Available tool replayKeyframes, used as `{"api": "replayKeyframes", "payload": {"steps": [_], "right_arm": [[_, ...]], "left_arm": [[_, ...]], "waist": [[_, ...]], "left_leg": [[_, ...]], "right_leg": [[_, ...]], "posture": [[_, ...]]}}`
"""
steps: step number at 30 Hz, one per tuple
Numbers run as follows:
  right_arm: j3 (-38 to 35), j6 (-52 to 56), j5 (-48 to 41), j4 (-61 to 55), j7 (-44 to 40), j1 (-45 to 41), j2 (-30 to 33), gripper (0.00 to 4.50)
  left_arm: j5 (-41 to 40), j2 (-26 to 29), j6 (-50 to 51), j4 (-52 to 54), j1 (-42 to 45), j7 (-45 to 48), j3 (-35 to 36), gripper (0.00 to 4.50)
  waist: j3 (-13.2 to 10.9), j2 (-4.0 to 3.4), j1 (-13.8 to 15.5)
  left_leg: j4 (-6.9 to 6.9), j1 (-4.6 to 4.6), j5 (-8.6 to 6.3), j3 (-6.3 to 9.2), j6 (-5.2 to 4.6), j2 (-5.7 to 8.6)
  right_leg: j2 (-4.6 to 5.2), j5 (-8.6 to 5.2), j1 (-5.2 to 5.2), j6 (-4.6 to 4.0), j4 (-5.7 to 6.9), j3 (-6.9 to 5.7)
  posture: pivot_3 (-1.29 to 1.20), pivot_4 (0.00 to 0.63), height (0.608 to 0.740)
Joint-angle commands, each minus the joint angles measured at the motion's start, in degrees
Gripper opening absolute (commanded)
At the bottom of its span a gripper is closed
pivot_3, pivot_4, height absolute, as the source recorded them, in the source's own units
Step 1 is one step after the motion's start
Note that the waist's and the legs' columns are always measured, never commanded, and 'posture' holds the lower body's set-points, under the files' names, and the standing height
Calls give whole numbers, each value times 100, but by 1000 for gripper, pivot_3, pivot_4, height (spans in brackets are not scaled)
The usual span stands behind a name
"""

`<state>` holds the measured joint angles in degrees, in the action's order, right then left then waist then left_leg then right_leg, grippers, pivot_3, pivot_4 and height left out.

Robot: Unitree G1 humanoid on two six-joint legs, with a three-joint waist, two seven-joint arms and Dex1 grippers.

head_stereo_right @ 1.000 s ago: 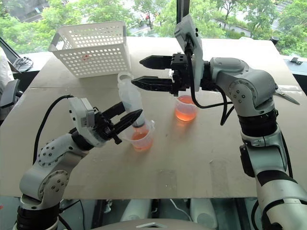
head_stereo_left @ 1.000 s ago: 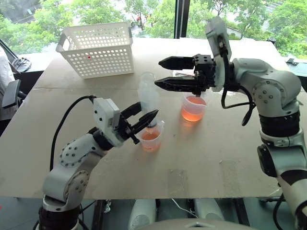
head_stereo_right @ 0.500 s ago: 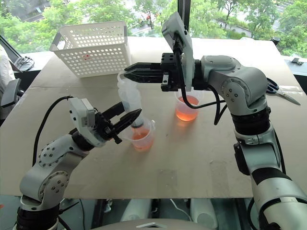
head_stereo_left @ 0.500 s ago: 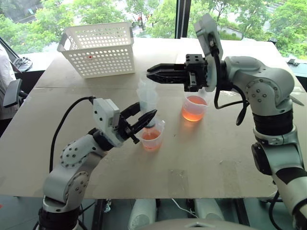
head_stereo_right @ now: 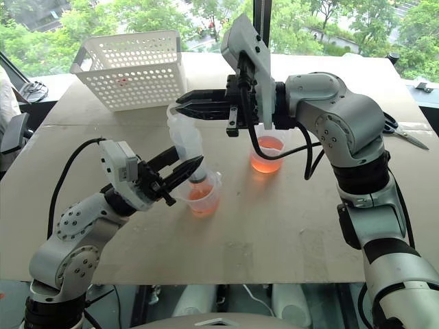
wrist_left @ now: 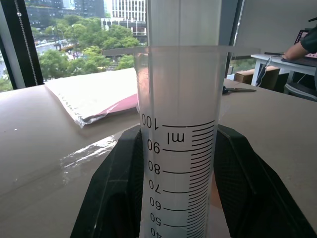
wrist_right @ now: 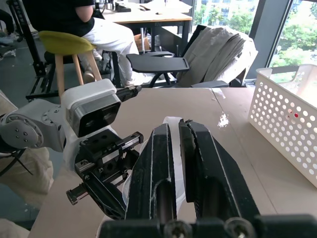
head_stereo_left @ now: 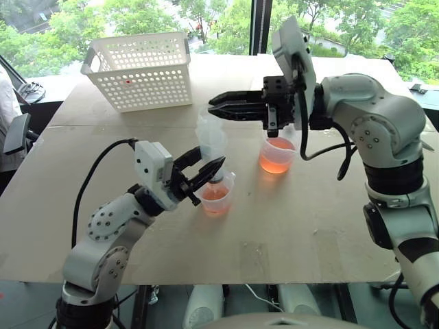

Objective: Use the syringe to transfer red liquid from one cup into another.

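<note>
Left eye view: my left gripper (head_stereo_left: 209,171) is clamped on the syringe (head_stereo_left: 211,140), barrel upright, tip down in the shorter cup (head_stereo_left: 218,195) with the spout. That cup holds red liquid (head_stereo_left: 215,195) and sits near the middle of the table (head_stereo_left: 288,226). In the left wrist view both black fingers (wrist_left: 115,193) press the sides of the clear barrel, graduation marks facing the camera.

My right gripper (head_stereo_left: 214,108) points level toward my left, fingers closed together at the plunger top above the barrel. In the right wrist view a clear strip of the plunger ring sits between the two pads (wrist_right: 153,168), so I read it as pinched on the syringe's top end. Plunger seal position I can't tell.

Taller beaker (head_stereo_left: 278,154) stands just beside and behind the short cup, on my right side, apart from it, part full of orange-red liquid. White perforated basket (head_stereo_left: 137,68) sits at the far left of the table. Scissors (head_stereo_right: 405,133) lie at the far right edge. A person sits on a stool (wrist_right: 67,42) in the right wrist view.
</note>
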<state>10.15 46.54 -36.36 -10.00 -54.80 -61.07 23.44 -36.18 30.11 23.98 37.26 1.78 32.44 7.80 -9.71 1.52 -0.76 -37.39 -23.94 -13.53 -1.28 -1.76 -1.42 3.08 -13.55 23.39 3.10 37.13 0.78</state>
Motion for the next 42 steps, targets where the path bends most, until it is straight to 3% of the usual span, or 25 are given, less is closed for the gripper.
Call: {"api": "replayKeyframes", "payload": {"steps": [1, 10, 31, 36, 41, 42], "right_arm": [[108, -159, 23, -138, -288, -82, 24, 29], [426, -190, 47, -55, -820, 68, -78, 29], [635, -52, 104, 208, -1061, 448, -371, 29], [314, -185, -16, 269, -828, 455, -615, 29], [-206, -683, -205, 318, -931, 475, -747, 29], [-229, -681, -188, 341, -918, 479, -699, 609]], "left_arm": [[-126, -2, -59, 333, 73, -6, 31, 1433], [-202, -39, -14, 385, 138, -43, 97, 1433], [-764, 220, 510, 928, 160, -403, 554, 1433], [-1040, 346, 642, 1028, 52, -437, 746, 1433], [-1814, 522, 926, 1052, 67, -640, 1120, 1433], [-1999, 575, 981, 1009, 111, -688, 1213, 1433]], "waist": [[0, 0, 0], [0, 0, 0], [0, 0, 0], [-1, -1, -4], [-1, -1, 1], [-1, -1, 1]], "left_leg": [[0, 0, 0, 0, 0, 0], [0, 0, 0, 0, 0, 0], [0, 0, 0, 1, 1, 0], [0, 0, 0, 1, 1, 0], [0, 0, 0, 2, 1, 0], [0, 0, 0, 2, 1, 0]], "right_leg": [[0, 0, 0, 0, 0, 0], [0, 0, 0, 0, 0, 0], [1, 0, 0, 0, 2, -1], [0, 0, 2, 0, 2, 0], [1, 0, 2, 0, 3, -1], [2, 0, 1, 0, 3, -1]], "posture": [[0, 150, 740], [0, 150, 740], [0, 150, 740], [0, 150, 740], [0, 150, 740], [0, 150, 740]]}}
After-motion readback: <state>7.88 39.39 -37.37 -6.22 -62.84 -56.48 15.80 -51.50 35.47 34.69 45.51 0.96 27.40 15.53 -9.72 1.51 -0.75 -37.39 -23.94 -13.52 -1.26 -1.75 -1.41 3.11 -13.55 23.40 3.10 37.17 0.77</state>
